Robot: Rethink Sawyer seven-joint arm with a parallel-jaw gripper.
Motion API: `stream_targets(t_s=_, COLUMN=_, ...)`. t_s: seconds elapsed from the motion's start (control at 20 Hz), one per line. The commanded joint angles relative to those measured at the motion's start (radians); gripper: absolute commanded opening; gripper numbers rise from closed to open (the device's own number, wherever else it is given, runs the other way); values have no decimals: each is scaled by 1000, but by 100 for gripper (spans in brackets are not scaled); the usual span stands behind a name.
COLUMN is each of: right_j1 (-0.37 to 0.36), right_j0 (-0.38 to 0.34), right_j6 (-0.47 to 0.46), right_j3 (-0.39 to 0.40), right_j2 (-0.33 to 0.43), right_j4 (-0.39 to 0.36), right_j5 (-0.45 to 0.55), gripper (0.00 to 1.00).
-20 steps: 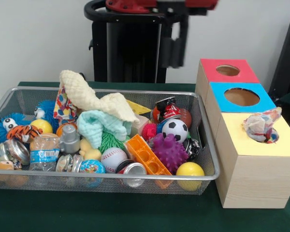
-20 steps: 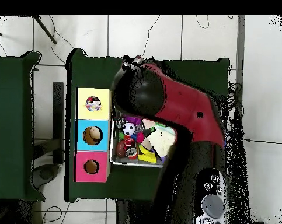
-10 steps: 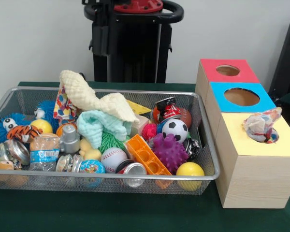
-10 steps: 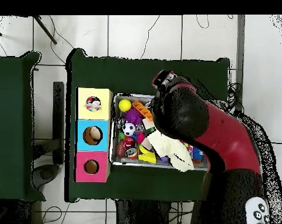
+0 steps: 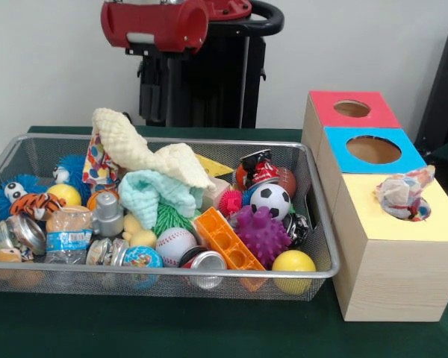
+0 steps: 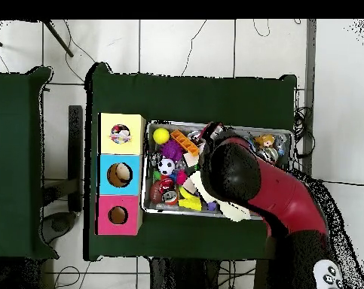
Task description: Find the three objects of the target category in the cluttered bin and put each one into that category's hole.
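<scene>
Search step, looks like: one spotted cloth (image 5: 403,195) sits bunched in the yellow box's hole (image 5: 412,211), another (image 5: 97,160) lies in the mesh bin (image 5: 209,274) under the cream cloth (image 5: 138,149). Can't tell your jaws' state. Reach there next.

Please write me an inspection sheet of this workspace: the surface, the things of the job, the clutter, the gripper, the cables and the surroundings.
Surface: dark green table cloth, bare in front of the basket.
Job's things: silver wire mesh basket, full; one spotted white cloth at its back left, partly under the cream knitted cloth; another bunched spotted cloth sits in the yellow-faced wooden box's hole, not fully through.
Clutter: mint fluffy cloth, soccer ball, purple spiky ball, orange plastic block, cans, bottle.
Gripper: in view under the red arm, above the basket.
Cables: thin ones on the tiled floor.
Surroundings: blue-faced box, red-faced box, black pedestal.
</scene>
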Motion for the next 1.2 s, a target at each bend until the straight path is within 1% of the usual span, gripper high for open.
stream_targets(t_s=0.05, right_j1=12, right_j0=-102, right_j6=-11, right_j3=233, right_j2=179, right_j4=-149, right_j5=-141, gripper=0)
stream_targets(t_s=0.15, right_j1=15, right_j0=-147, right_j6=-8, right_j3=251, right_j2=218, right_j4=-162, right_j5=-144, gripper=0)
stream_targets(t_s=0.25, right_j1=6, right_j0=-181, right_j6=8, right_j3=262, right_j2=239, right_j4=-184, right_j5=-163, gripper=0)
stream_targets(t_s=0.35, right_j1=-25, right_j0=-213, right_j6=25, right_j3=280, right_j2=263, right_j4=-181, right_j5=-155, gripper=0)
stream_targets(t_s=0.5, right_j1=-93, right_j0=-245, right_j6=2, right_j3=276, right_j2=278, right_j4=-168, right_j5=-77, gripper=0)
stream_targets(t_s=0.6, right_j1=-121, right_j0=-271, right_j6=-13, right_j3=277, right_j2=297, right_j4=-157, right_j5=-31, gripper=0)
stream_targets(t_s=0.7, right_j1=-130, right_j0=-281, right_j6=-12, right_j3=285, right_j2=303, right_j4=-156, right_j5=-17, gripper=0)
stream_targets(t_s=0.8, right_j1=-127, right_j0=-277, right_j6=13, right_j3=304, right_j2=294, right_j4=-165, right_j5=-37, gripper=0)
stream_targets(t_s=0.85, right_j1=-125, right_j0=-271, right_j6=30, right_j3=314, right_j2=286, right_j4=-178, right_j5=-69, gripper=0)
stream_targets(t_s=1.0, right_j1=-77, right_j0=-278, right_j6=62, right_j3=342, right_j2=289, right_j4=-202, right_j5=-144, gripper=0)
stream_targets(t_s=1.1, right_j1=-40, right_j0=-282, right_j6=73, right_j3=359, right_j2=292, right_j4=-231, right_j5=-207, gripper=0)
stream_targets(t_s=1.2, right_j1=-10, right_j0=-267, right_j6=77, right_j3=360, right_j2=268, right_j4=-256, right_j5=-241, gripper=0)
